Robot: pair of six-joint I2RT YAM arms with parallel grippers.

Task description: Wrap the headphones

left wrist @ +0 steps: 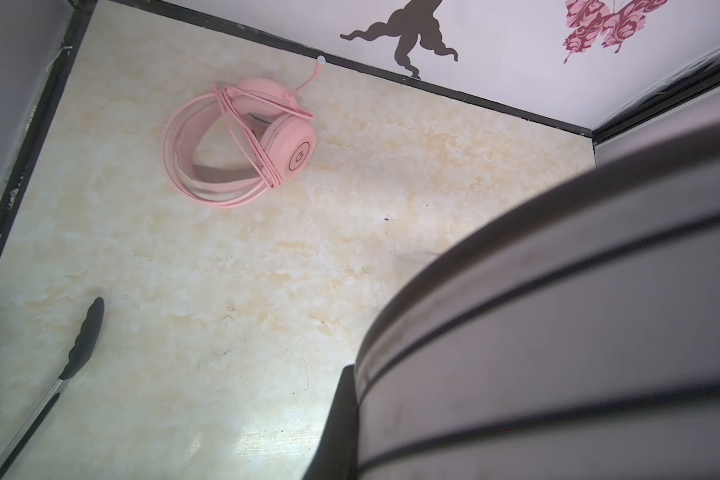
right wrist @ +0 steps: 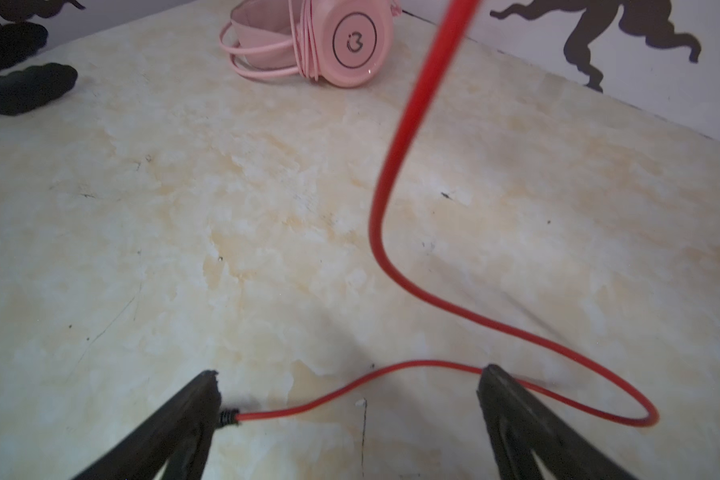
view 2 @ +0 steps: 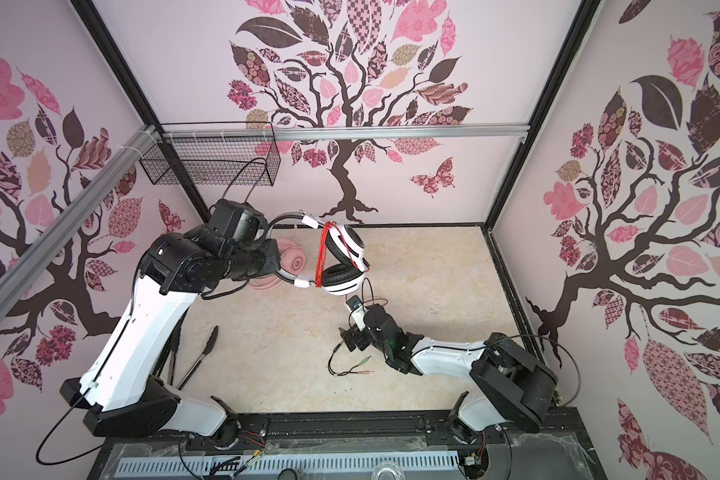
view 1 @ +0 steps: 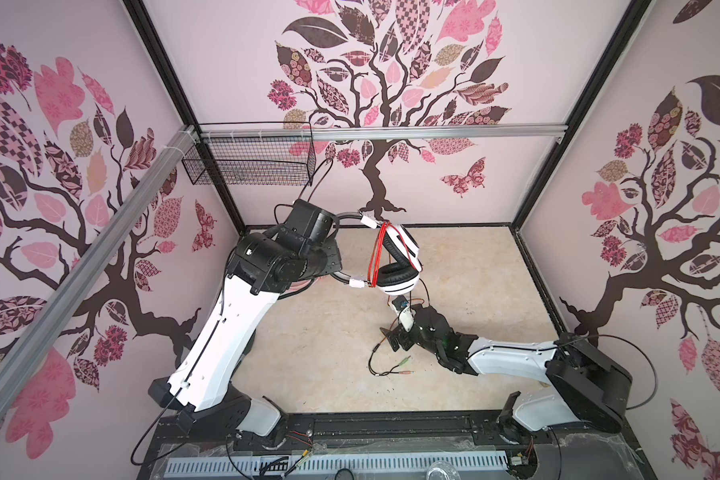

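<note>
Your left gripper (view 2: pixel 273 262) is clamped fully closed on the headband of the white headset (view 2: pixel 342 286). It holds the headset clear of the table (view 2: pixel 433 270), toward 12 o'clock of the table centre, with the red cable (right wrist: pixel 391 166) looped around it. Your right gripper (right wrist: pixel 350 380) sits low near the centre, jaws spread wide, gripping nothing. The cable's loose run lies between them. The pink headset (left wrist: pixel 241 141) lies at 10 o'clock, wound in its own cable.
</note>
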